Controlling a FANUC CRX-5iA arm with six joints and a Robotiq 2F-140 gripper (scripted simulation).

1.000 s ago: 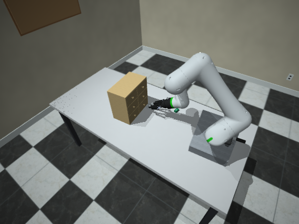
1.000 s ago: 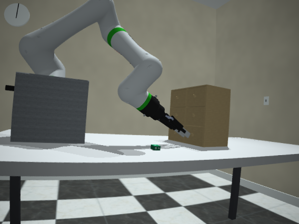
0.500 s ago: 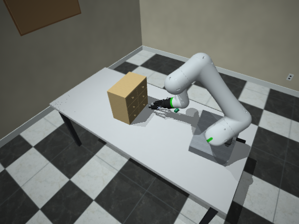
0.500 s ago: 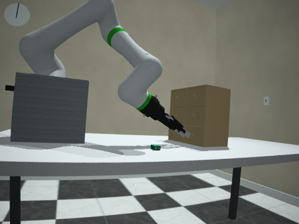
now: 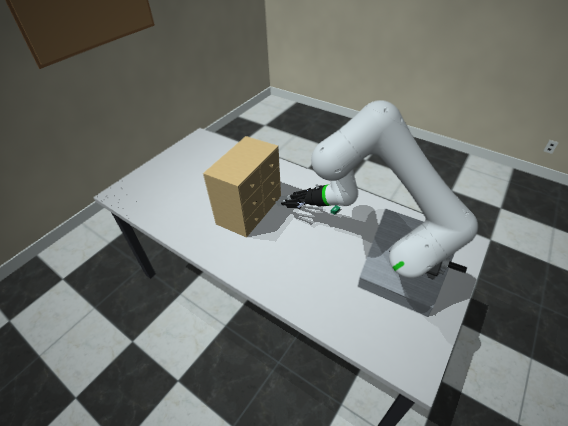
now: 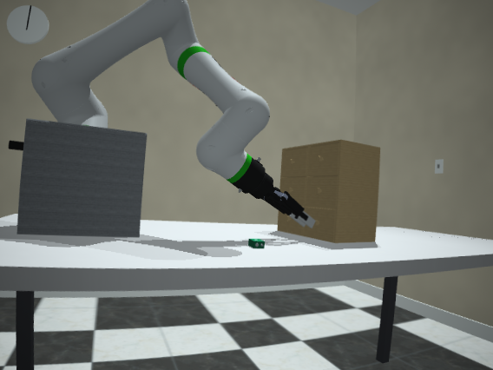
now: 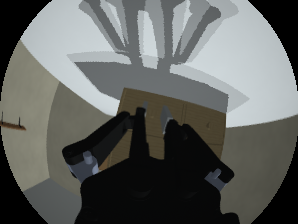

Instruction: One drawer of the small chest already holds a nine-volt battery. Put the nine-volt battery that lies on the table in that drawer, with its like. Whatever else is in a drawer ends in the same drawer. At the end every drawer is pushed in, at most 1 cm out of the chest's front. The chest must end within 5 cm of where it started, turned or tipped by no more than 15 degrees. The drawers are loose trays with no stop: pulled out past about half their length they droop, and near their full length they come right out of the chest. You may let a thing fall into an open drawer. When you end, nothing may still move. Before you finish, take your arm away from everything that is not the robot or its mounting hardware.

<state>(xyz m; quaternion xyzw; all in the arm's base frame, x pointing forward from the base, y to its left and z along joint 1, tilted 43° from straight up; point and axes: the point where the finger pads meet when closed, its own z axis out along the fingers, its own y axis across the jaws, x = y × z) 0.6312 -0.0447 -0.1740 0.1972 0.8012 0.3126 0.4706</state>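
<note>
The small wooden chest point(image 5: 240, 182) stands on the table with all its drawers pushed in; it also shows in the exterior view point(image 6: 330, 191) and the wrist view point(image 7: 173, 119). The green nine-volt battery point(image 5: 335, 210) lies on the table behind my gripper, also seen in the exterior view point(image 6: 256, 243). My gripper point(image 5: 286, 203) points slantwise down at the chest's front, its fingertips point(image 6: 309, 222) right by a knob in the bottom drawer row. The fingers stand narrowly apart with nothing between them. The drawers' contents are hidden.
The arm's grey base block point(image 5: 395, 270) stands at the table's right end, also seen in the exterior view point(image 6: 80, 178). The table's edge runs close behind the chest.
</note>
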